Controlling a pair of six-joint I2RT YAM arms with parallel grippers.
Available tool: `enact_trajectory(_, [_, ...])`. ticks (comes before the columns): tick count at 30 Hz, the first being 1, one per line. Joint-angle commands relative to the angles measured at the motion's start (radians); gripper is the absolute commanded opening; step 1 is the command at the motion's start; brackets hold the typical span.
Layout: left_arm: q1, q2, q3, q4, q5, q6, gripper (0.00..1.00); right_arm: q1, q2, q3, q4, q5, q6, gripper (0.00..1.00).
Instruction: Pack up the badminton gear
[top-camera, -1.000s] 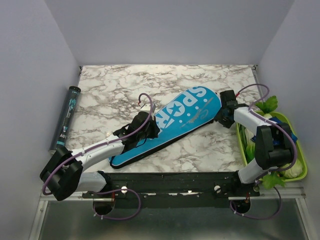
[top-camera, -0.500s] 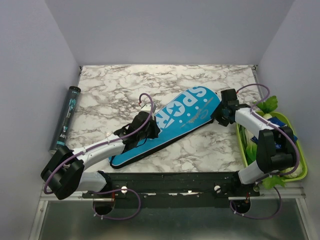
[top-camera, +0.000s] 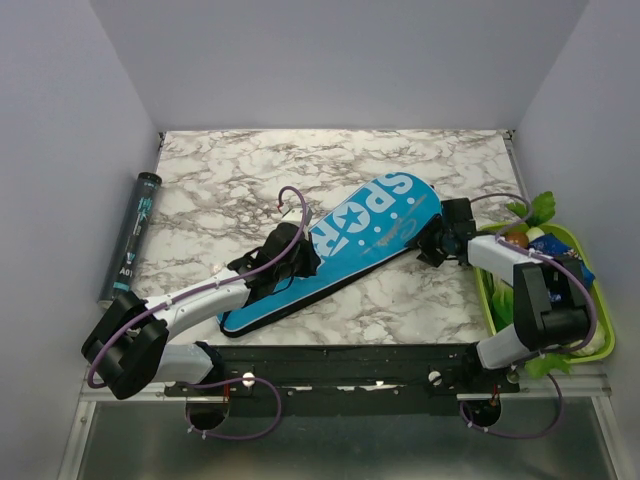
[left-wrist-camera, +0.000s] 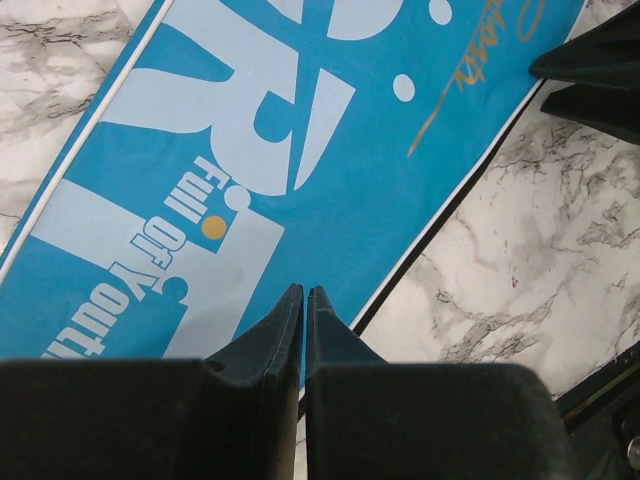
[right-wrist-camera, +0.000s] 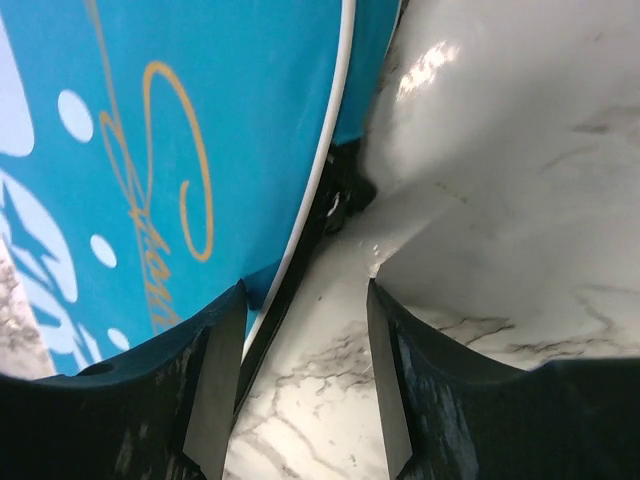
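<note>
now right pincer (top-camera: 432, 245) nearer along the bag (top-camera: 350, 245) edge, jaws apart astride it; left pincer (left-wrist-camera: 305, 292) closed, unmoved

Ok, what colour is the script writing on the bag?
Gold script, clearest from the right wrist.

White-and-grey marbled bench (top-camera: 230, 170) mid-frame, plain pale lilac walls (top-camera: 340, 60) at left, top and right, grey metal ledge (top-camera: 340, 445) along bottom edge

The right gripper (top-camera: 431, 246) is shifting nearward along the cyan bag's (top-camera: 350, 243) black edge, with its arm folding lower.
</note>
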Motion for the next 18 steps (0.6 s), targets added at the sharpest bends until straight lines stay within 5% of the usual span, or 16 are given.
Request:
enact_trajectory(1, [0.004, -0.005, -0.014, 0.033, 0.022, 0.012, 0.15, 0.029, -0.043, -0.089, 0.109, -0.087, 0.089, 0.61])
enact_trajectory(13, [0.002, -0.005, -0.059, 0.137, 0.073, 0.025, 0.28, 0.061, 0.032, -0.302, 0.480, -0.126, 0.322, 0.59])
enact_trajectory(15, [-0.004, -0.007, -0.068, 0.178, 0.087, 0.041, 0.32, 0.061, 0.054, -0.301, 0.506, -0.126, 0.338, 0.51])
enact_trajectory(18, [-0.062, -0.021, -0.073, 0.218, 0.065, 0.098, 0.38, 0.061, 0.079, -0.279, 0.504, -0.106, 0.335, 0.23])
